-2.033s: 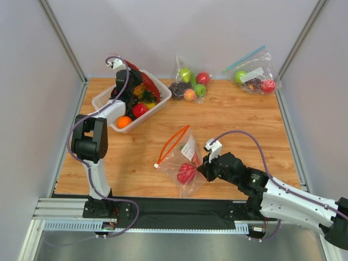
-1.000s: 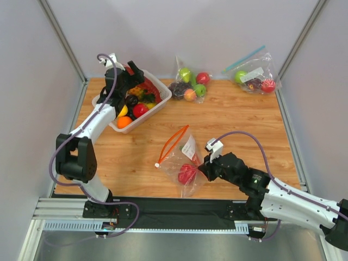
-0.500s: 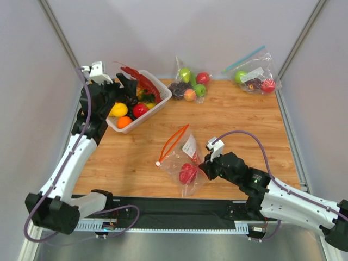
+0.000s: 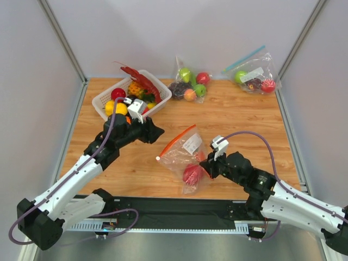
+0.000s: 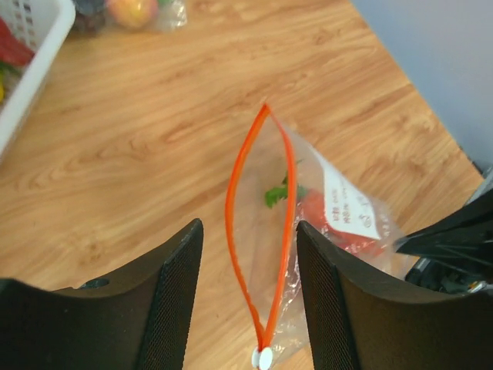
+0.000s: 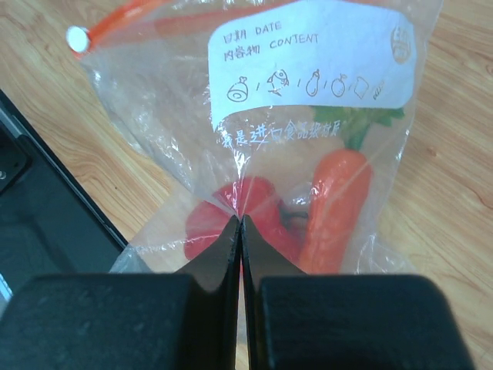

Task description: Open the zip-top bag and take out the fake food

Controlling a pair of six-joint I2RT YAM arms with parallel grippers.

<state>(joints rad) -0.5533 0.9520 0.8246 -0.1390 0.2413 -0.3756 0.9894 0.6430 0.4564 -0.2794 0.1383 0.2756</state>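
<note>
Top view: the bag (image 4: 182,155) is held up over the counter (image 4: 244,119), with its orange zip strip (image 4: 174,140) gaping. The left claw (image 4: 157,132) is hanging just left of the bag's far corner. The right claw (image 4: 205,167) is gripping the bag's right side. The pepper (image 4: 191,174) is sitting inside the bag at its near end. The lobster (image 4: 142,81) is lying across the basket (image 4: 100,99), well beyond the bag to the far left.

Left wrist view: the left claw (image 5: 248,231) is standing released, fingers spread, and the bag's open mouth is showing between them.

Right wrist view: the right claw (image 6: 239,223) is clenching a fold of the bag's film below the label (image 6: 308,54). The carrot (image 6: 339,204) is lying inside the bag, just right of the pepper.
</note>
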